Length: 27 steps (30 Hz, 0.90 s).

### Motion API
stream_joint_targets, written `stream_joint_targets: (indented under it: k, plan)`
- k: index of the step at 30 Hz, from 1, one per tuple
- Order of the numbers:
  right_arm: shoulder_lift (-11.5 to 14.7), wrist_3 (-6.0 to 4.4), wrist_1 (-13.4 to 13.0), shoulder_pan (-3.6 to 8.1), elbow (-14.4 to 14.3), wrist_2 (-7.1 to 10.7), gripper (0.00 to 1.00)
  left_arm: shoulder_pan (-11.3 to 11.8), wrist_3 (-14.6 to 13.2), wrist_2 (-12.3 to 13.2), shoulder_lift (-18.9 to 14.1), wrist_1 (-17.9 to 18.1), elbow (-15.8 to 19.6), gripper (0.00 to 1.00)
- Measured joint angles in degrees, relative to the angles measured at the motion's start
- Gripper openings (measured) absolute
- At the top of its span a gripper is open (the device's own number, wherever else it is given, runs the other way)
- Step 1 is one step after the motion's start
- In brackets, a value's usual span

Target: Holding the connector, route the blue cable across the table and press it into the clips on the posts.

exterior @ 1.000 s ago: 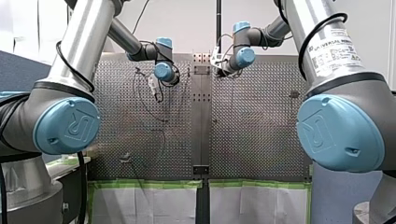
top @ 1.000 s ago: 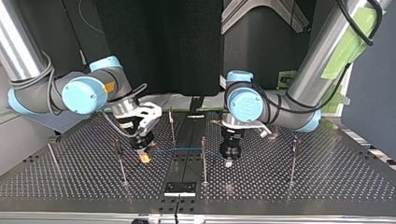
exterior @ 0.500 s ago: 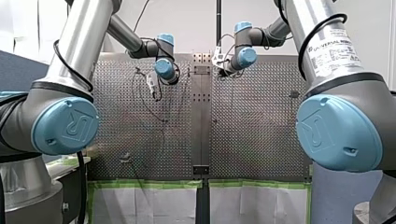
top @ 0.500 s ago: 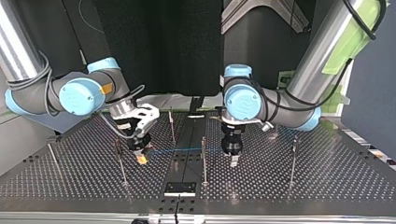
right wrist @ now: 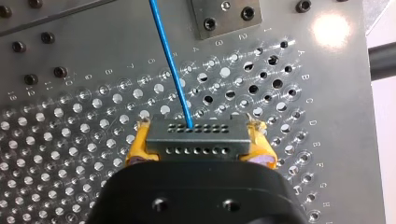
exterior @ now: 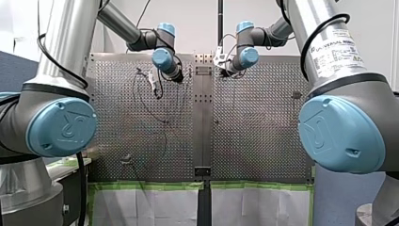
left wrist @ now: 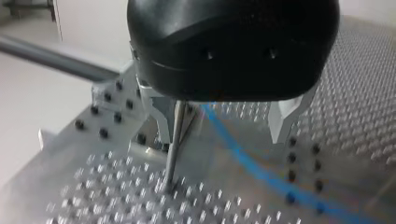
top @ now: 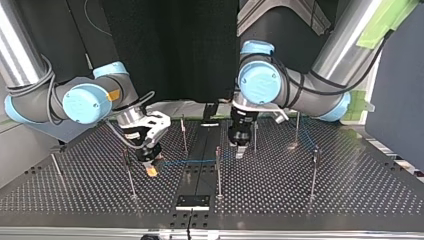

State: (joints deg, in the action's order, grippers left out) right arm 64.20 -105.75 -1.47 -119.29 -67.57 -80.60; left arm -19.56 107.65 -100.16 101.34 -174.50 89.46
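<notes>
In the right wrist view my right gripper (right wrist: pixel 198 151) has its yellow pads shut on the grey connector (right wrist: pixel 196 137). The blue cable (right wrist: pixel 170 60) runs out of the connector, ahead over the perforated table. In the top view that gripper (top: pixel 150 169) sits low at the left. From it the cable (top: pixel 192 161) stretches rightward past a middle post (top: pixel 218 170). My left gripper (top: pixel 239 150) hangs above the cable, further back. In the left wrist view its metal fingers (left wrist: pixel 161 116) stand open, and the cable (left wrist: pixel 252 163) hangs in the air above the table below them. A thin post (left wrist: pixel 172 154) rises beside one finger.
Several thin posts stand on the table (top: pixel 75 195), among them one (top: pixel 128 172) next to my right gripper, one (top: pixel 184 132) behind it and one (top: pixel 314 170) at the top view's right. A small black plate (top: pixel 192 201) lies at the near edge.
My left gripper has opened, risen and drawn back toward the rear of the table in the top view. My right gripper has hardly moved with the connector.
</notes>
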Motion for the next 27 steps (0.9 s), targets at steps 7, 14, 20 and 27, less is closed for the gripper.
stream_joint_targets:
  k: [7,14,20,27]
  plan:
    - [0.02,0.01,0.1,0.0,0.02,0.06,0.0,-1.7,-0.28,0.39,-3.87,-1.13,3.86,1.0]
    - [0.1,0.03,0.16,0.02,0.02,0.04,0.0,-4.49,-0.67,0.0,-7.58,-0.47,7.25,1.0]
    - [0.1,0.17,0.29,0.06,0.02,-0.2,0.0,-6.84,-1.05,-1.41,-9.66,0.83,6.78,1.0]
    - [0.12,0.4,0.55,0.23,0.06,-0.76,0.0,-10.09,-2.95,-4.57,-7.3,-0.26,3.71,1.0]
